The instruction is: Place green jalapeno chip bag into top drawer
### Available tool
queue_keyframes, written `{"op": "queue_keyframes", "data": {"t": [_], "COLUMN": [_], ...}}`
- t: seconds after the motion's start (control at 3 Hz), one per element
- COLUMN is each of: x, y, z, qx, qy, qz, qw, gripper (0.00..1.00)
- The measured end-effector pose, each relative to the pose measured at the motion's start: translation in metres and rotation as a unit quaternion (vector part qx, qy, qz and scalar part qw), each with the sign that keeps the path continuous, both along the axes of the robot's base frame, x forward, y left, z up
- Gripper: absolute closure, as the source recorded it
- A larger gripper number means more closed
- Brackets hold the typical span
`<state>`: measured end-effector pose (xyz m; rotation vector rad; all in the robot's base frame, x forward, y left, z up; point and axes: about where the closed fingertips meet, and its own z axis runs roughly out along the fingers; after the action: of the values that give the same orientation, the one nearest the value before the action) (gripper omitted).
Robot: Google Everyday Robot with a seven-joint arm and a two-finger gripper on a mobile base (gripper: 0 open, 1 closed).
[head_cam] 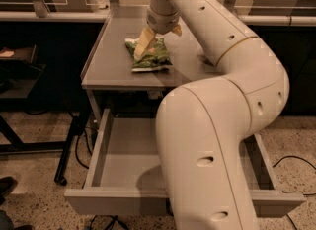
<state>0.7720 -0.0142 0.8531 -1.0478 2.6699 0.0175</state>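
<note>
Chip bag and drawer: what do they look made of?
Chip bag: probably thin plastic film; crinkled, slightly glossy green. Drawer: likely painted sheet metal; flat, matte grey, thin walls. Gripper is open at the bag on the table.

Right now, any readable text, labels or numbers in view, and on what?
chip bag: pale printing, too blurred to read.
drawer, table, robot arm: no text or numbers visible.
gripper, down at the chip bag on the table: no markings readable.
</note>
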Motion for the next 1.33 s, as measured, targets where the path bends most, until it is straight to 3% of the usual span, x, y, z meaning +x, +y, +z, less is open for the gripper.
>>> {"op": "queue_keyframes", "data": {"t": [0.67,1.33], "x": [-0.003,0.006], "y": [0.017,0.029], "z": [-0.014,-0.030], "qx": [0.019,0.005], "qy": [0.022,0.013], "qz": [0.019,0.027], "qw": [0.9994,0.9995], "gripper": [0.00,0.00]}}
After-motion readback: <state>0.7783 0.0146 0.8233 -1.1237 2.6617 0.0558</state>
